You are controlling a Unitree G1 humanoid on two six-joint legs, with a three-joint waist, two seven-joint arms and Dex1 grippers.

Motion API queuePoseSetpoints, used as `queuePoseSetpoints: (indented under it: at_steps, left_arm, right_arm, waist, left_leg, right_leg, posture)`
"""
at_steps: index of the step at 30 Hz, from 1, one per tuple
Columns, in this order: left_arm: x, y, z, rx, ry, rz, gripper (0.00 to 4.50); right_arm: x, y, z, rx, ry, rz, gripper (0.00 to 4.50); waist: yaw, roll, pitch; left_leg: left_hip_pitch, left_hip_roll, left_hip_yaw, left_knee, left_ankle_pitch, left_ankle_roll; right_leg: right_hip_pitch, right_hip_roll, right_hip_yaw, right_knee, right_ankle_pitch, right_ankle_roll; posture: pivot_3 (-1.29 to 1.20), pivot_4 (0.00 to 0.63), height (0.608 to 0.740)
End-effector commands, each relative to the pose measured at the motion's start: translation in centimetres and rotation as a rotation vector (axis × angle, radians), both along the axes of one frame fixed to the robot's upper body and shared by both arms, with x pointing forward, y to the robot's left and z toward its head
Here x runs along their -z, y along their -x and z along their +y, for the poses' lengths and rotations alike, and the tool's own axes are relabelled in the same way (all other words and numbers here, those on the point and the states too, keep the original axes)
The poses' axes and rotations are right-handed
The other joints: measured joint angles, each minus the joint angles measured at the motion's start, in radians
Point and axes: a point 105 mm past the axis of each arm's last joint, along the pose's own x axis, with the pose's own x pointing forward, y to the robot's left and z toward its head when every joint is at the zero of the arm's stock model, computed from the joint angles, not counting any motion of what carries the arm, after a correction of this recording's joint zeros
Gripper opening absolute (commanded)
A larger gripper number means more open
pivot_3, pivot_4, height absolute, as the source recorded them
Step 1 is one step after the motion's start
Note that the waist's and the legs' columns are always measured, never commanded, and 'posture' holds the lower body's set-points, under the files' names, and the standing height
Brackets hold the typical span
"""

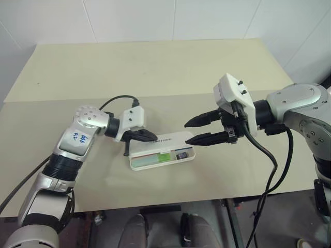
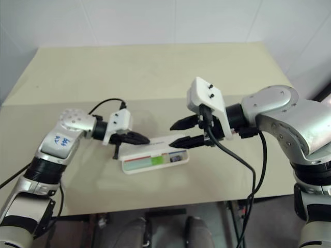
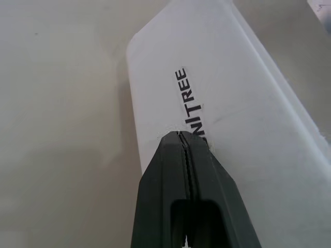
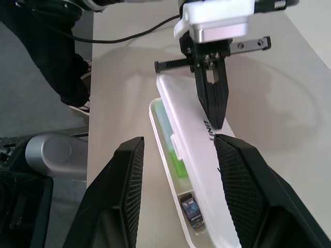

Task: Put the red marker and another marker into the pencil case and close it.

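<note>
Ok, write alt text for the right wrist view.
The left tool, shut, presses its tip on the half-lowered lid of the white pencil case on a beige table. The green-capped marker shows through the gap. The right tool's own open black fingers frame the case from below.

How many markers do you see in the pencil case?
1 for sure: the green-capped marker inside the pencil case, half-covered by its lid. A dark item lies at one end; others may be hidden.

Head pair looks down; wrist cameras close on pencil case (image 3: 217,93).
</note>
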Motion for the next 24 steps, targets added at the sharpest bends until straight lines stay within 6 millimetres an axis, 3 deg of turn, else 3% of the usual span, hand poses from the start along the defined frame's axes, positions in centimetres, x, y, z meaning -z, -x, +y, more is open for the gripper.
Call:
queuePoseSetpoints:
  at_steps: [1, 13, 18, 21, 24]
  left_arm:
    - [0.0, 0.7, -1.0, 0.057, -0.035, -0.039, 0.03]
    - [2.8, 2.8, -2.0, 0.158, -0.152, -0.034, 0.03]
    - [3.3, 2.6, -1.4, 0.147, -0.189, -0.043, 0.03]
    - [2.2, 2.2, -1.5, 0.119, -0.136, -0.060, 0.03]
    - [-0.5, 1.8, -1.2, 0.050, -0.003, -0.059, 0.03]
  right_arm:
    - [-0.9, 0.5, -0.2, -0.003, -0.012, -0.047, 2.31]
    - [-0.9, 0.5, -0.2, -0.005, -0.015, -0.044, 2.31]
    - [-0.9, 0.5, -0.2, -0.005, -0.016, -0.043, 2.31]
    - [-0.9, 0.5, -0.1, -0.005, -0.021, -0.046, 2.31]
    - [-1.0, 0.4, -0.1, 0.002, -0.031, -0.047, 2.31]
  waist:
    - [-0.001, 0.000, 0.000]
    - [-0.003, 0.000, 0.000]
    - [-0.003, 0.000, 0.000]
    - [-0.004, 0.000, 0.000]
    - [-0.004, 0.000, 0.000]
  left_leg:
    - [0.000, 0.000, 0.000, 0.000, 0.000, 0.000]
    - [0.000, 0.000, 0.000, 0.000, 0.000, 0.000]
    - [0.001, 0.000, 0.000, 0.000, 0.000, 0.000]
    - [0.001, 0.000, 0.000, 0.000, 0.000, 0.000]
    - [0.001, 0.000, 0.000, 0.000, 0.000, 0.000]
  right_leg:
    - [0.000, 0.000, 0.000, 0.000, 0.000, 0.000]
    - [0.000, 0.000, 0.000, 0.000, 0.000, 0.000]
    - [0.000, 0.000, 0.000, 0.000, 0.000, 0.000]
    - [0.000, 0.000, 0.000, 0.000, 0.000, 0.000]
    - [0.000, 0.000, 0.000, 0.001, 0.000, 0.000]
  posture:
    - [0.00, 0.150, 0.740]
    - [0.00, 0.150, 0.740]
    - [0.00, 0.150, 0.740]
    - [0.00, 0.150, 0.740]
    - [0.00, 0.150, 0.740]
